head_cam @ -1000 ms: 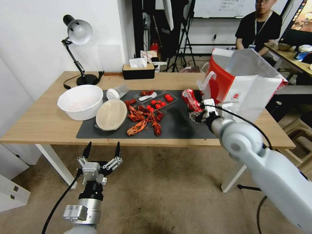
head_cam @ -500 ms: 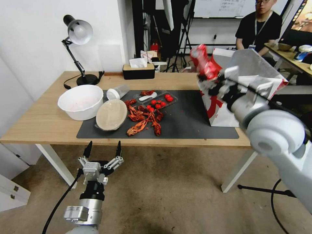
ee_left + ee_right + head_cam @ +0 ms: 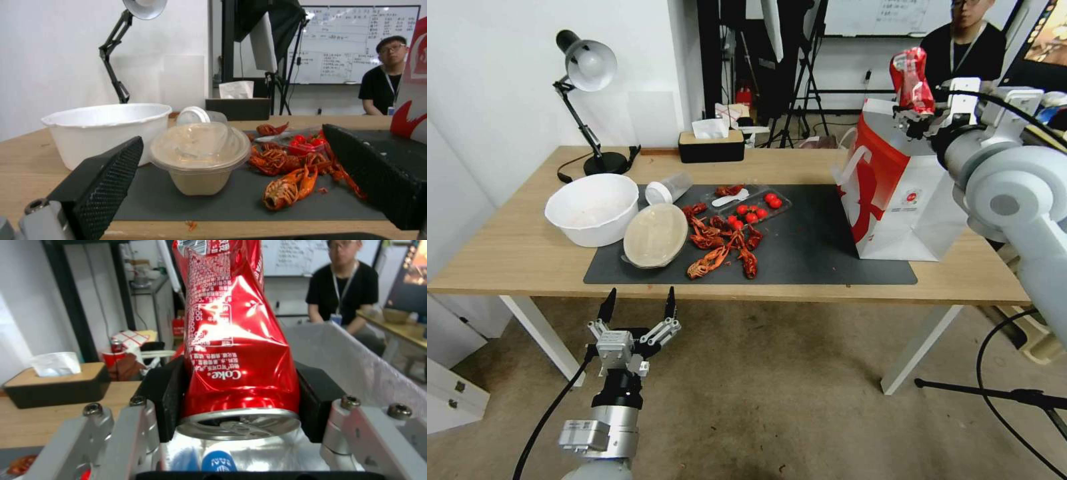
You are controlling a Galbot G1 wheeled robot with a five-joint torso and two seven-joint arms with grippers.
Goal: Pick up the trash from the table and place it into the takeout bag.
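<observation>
Red and crumpled, the soda can [image 3: 911, 80] is clamped upright between the pads of the right claw [image 3: 918, 115] and held in the air above the open mouth of the takeout bag [image 3: 897, 193], which stands at the right end of the bench [image 3: 514, 253]. A round lidded container [image 3: 656, 235] and a clear plastic cup [image 3: 668, 189] lie on the dark mat (beside a large white bowl [image 3: 592, 208]). The left claw [image 3: 636, 311] is held in front of the bench's front edge, fingers spread apart.
</observation>
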